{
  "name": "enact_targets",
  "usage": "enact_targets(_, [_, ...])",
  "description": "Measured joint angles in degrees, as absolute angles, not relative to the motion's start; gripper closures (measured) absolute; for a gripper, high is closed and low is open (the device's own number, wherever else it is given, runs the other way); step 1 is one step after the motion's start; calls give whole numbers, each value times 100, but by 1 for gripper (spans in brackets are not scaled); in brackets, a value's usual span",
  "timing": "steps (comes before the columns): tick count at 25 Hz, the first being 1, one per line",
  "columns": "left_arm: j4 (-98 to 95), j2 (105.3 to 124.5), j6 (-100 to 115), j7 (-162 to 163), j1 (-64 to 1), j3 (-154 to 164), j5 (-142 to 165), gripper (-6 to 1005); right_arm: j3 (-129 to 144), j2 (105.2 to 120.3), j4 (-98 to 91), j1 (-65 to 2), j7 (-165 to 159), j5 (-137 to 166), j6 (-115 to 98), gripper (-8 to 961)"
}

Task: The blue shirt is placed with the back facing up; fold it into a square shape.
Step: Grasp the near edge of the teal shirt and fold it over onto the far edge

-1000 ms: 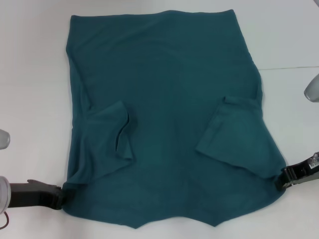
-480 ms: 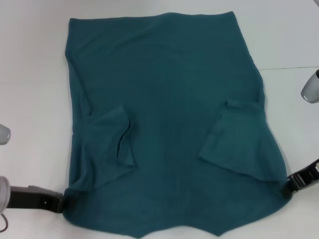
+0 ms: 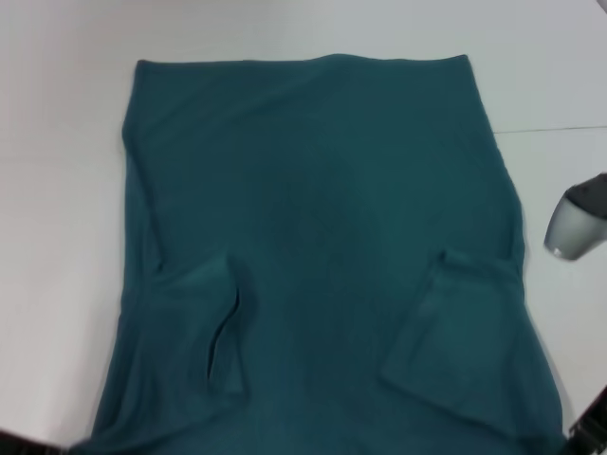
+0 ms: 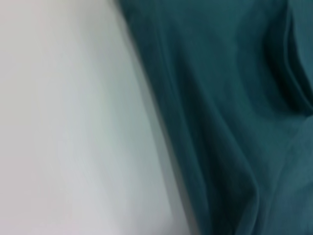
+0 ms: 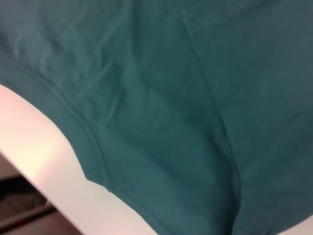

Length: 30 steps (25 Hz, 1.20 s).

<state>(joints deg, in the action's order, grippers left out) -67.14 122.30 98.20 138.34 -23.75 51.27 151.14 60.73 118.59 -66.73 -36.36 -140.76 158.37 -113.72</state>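
Since one second ago, we are pulling the near shoulder corners of the blue shirt (image 3: 322, 237) up and toward us: the cloth is now reaching past the near edge of the head view, and both sleeves are sitting nearer than before. Our grippers are almost leaving that view. Only a dark part of the right gripper (image 3: 593, 427) is showing at the near right corner, touching the shirt edge, and a thin dark strip of the left gripper (image 3: 24, 441) is showing at the near left corner. Both pincers are narrow.

The shirt is lying on the white table (image 3: 57, 237), plain side up, hem at the far side. The left sleeve (image 3: 204, 332) and the right sleeve (image 3: 455, 332) are already folded inward over the body.

We are judging that the step in hand is the lengthwise fold: the near part is being lifted to go over the far part. The next move is asking both arms to travel together toward the far hem, keeping the cloth tight, so the sleeves are not slipping out.

We are counting one shirt, two folded sleeves, two grippers.
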Motion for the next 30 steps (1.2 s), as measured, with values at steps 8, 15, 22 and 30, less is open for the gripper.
enact_targets(8, [-6798, 12269, 10962, 13986, -2152, 4715, 15642, 923, 6822, 11823, -6264, -3485, -14126, 15362, -11447, 870])
enact_targets(15, [-6878, 12354, 11193, 13967, -2139, 4662, 15606, 919, 7171, 11637, -6397, -3244, -14309, 14675, -11449, 871])
enact_targets(22, [-6697, 12182, 11207, 13855, -2432, 4322, 15113, 914, 6407, 11418, -6615, -3226, -14153, 14374, -11373, 872])
enact_targets(30, [-6365, 11907, 10836, 13661, -3100, 3561, 14517, 908, 4597, 11248, -6654, -3733, -13927, 14404, -11080, 871])
